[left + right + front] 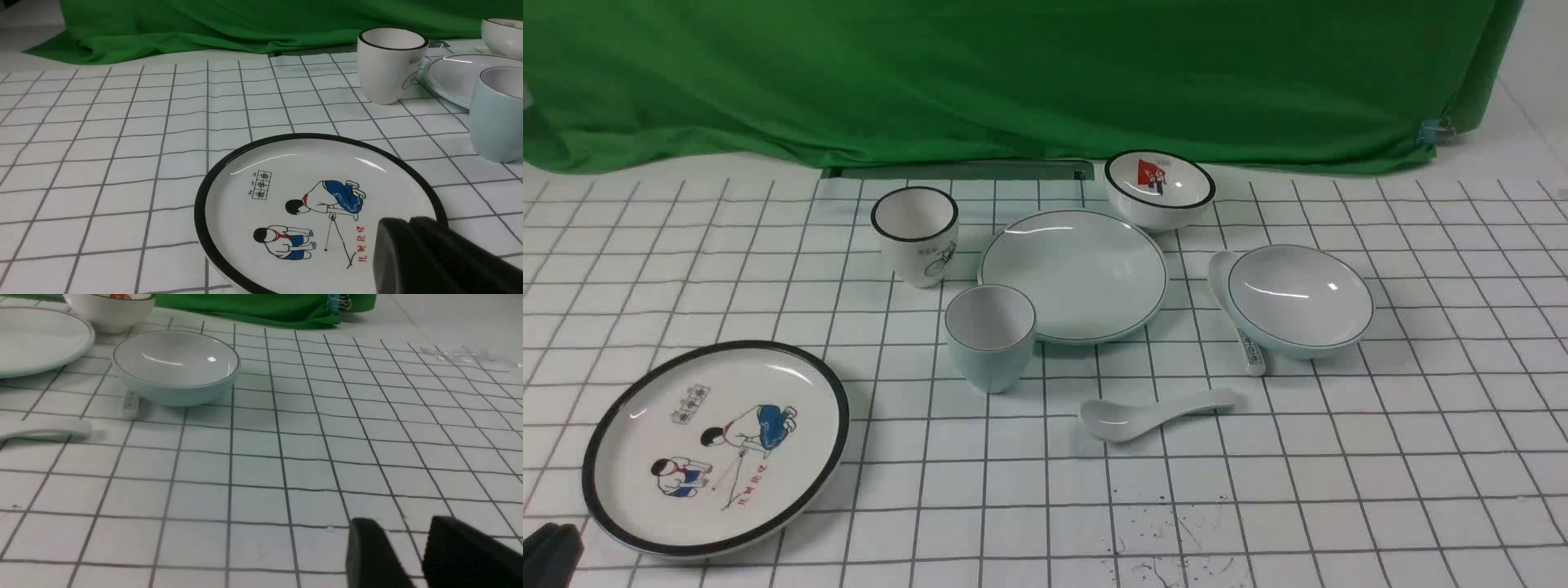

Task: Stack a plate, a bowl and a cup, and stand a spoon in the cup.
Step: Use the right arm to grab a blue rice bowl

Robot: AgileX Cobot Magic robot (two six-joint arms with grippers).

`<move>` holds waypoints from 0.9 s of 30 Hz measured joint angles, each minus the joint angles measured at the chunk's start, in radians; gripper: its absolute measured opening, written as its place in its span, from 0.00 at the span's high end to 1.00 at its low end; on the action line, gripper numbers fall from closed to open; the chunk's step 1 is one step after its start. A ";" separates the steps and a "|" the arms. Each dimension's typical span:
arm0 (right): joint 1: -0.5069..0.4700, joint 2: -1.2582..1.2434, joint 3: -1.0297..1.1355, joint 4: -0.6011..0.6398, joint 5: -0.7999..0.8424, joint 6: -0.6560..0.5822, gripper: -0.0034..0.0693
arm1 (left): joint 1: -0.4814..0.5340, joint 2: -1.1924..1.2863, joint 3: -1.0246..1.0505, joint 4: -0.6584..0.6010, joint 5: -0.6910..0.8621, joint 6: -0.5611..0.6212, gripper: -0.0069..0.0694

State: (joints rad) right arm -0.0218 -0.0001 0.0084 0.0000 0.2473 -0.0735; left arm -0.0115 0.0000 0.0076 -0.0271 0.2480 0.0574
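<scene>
When read from the near-left corner, shows first the left gripper (404,228): black fingers pressed together on nothing, low by the near rim of the cartoon plate (800,474). On that white, black-rimmed plate, only its drawing of two children.

Farther back and to the right, the bicycle cup (915,237): white, black rim, upright, empty.

Near and right of it, the cup (990,343): pale blue-green, handleless, with a thin dark line at the lip. Stands upright and empty, just beside the near-left edge of the plate (1074,273).

That plate: round, glossy, pale blue-green, thin dark rim line. Lies flat mid-table with nothing on it.

At its far-right edge, the picture bowl (1160,214): white, black-rimmed, red print inside.

Near of the plate, the spoon (1152,412): plain pale glossy ceramic. Lies on the grid cloth (1339,457), scoop up and to the left, handle to the right, touching nothing else.

Right of the plate, the bowl (1298,347): wide, shallow, pale blue-green, thin dark rim line, empty. Tight along its left side, the lettered spoon (1252,351), handle toward the near side.

Near and right of the bowl, seen only from its own wrist camera, the right gripper (404,526): hangs low over bare cloth, fingers apart, nothing between them.
</scene>
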 joint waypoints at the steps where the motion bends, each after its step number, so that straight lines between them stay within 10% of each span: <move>1: 0.000 0.000 0.000 0.000 0.000 0.000 0.62 | 0.000 0.000 0.000 0.000 0.000 0.000 0.95; 27: 0.000 0.000 0.000 0.000 0.000 0.000 0.62 | 0.000 0.000 0.000 0.055 0.000 0.047 0.95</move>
State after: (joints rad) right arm -0.0218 -0.0001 0.0084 0.0000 0.2473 -0.0740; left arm -0.0115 0.0000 0.0076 0.0283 0.2480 0.1039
